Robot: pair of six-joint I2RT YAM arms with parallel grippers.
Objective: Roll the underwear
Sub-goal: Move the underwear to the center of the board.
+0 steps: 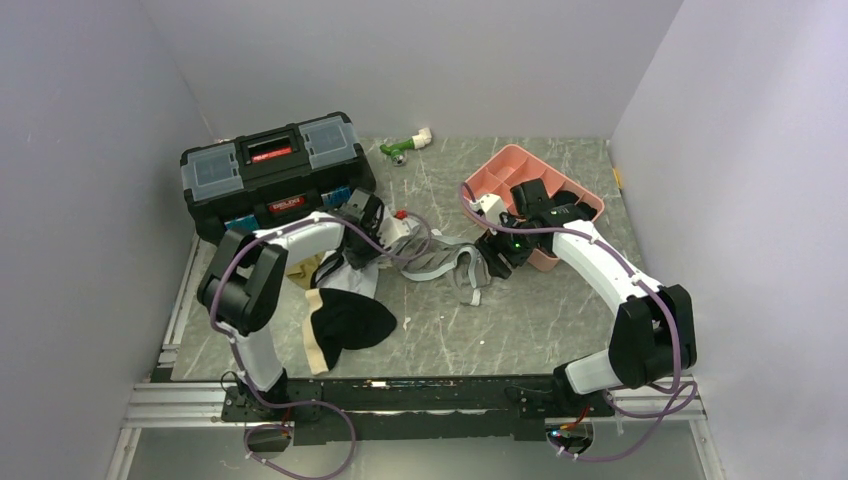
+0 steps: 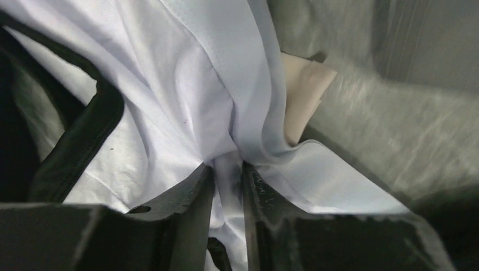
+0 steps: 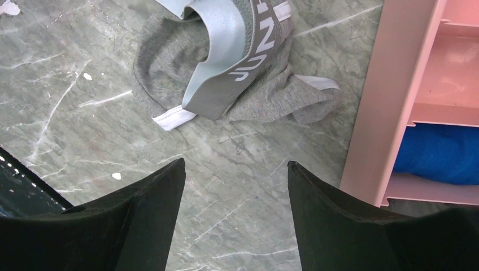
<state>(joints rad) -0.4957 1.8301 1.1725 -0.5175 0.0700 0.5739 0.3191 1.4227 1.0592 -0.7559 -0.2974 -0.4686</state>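
Note:
My left gripper [image 2: 227,166] is shut on a fold of the white underwear [image 2: 169,84], with a black waistband [image 2: 85,130] and a bit of tan cloth [image 2: 302,93] beside it. In the top view the left gripper [image 1: 365,238] is over a pile of white [image 1: 345,275], black [image 1: 350,318] and tan [image 1: 318,348] underwear. The grey underwear [image 1: 450,265] lies crumpled at the table's middle. My right gripper [image 1: 497,252] is open and empty just right of it. In the right wrist view the gripper [image 3: 236,166] hovers over bare table, the grey underwear [image 3: 226,73] ahead.
A pink compartment tray [image 1: 500,165] stands at the back right, holding dark items and a blue cloth [image 3: 440,152]; its wall [image 3: 390,101] is close to my right finger. A black toolbox [image 1: 275,170] stands at the back left. A green-and-white fitting [image 1: 405,145] lies by the back wall.

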